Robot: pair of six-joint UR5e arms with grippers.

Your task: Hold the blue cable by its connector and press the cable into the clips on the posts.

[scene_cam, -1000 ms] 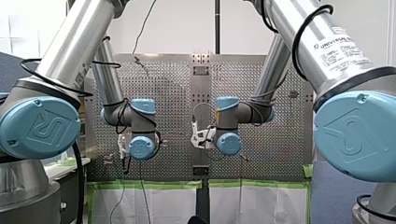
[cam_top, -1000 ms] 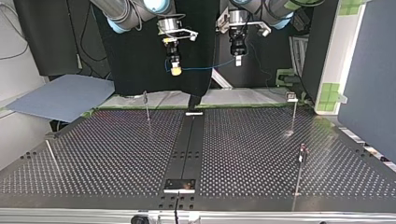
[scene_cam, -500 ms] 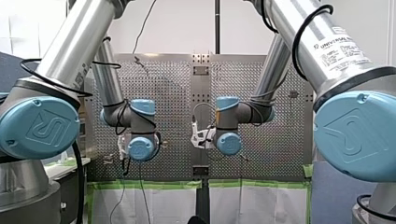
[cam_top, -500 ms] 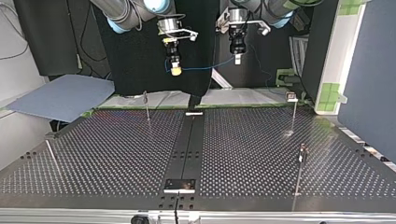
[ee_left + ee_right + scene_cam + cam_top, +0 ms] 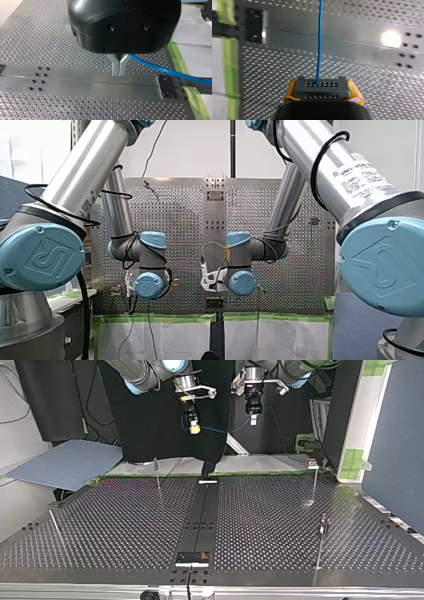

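The perforated metal worktop (image 5: 125, 525) fills the lower part of the top view, with a dark smooth strip running down its middle. Both grey robot arms with light blue joints come in from the top edge of that view: my right arm (image 5: 145, 372) at the view's left and my left arm (image 5: 295, 367) at its right. Both arms hold their end effectors pointing down, high over the far edge of the worktop and near to each other.

A flat grey-blue sheet (image 5: 65, 465) lies beside the worktop at the top view's left.

My right end effector (image 5: 195, 429) has yellow pads. In the right wrist view these pads are closed on the two sides of a black rectangular connector with rows of small holes (image 5: 322, 88).

My left end effector (image 5: 119, 72) is black, and its two metal fingers are pressed together to a narrow tip.

Several thin upright metal posts (image 5: 311, 464) stand on the worktop, one near each side of its far edge and others closer to the camera.

The thin blue cable (image 5: 320, 37) goes straight out of the connector. In the top view it hangs in a shallow curve between the two end effectors and reaches the fingers of my left one, which grip it. It is in the air, well apart from the posts.
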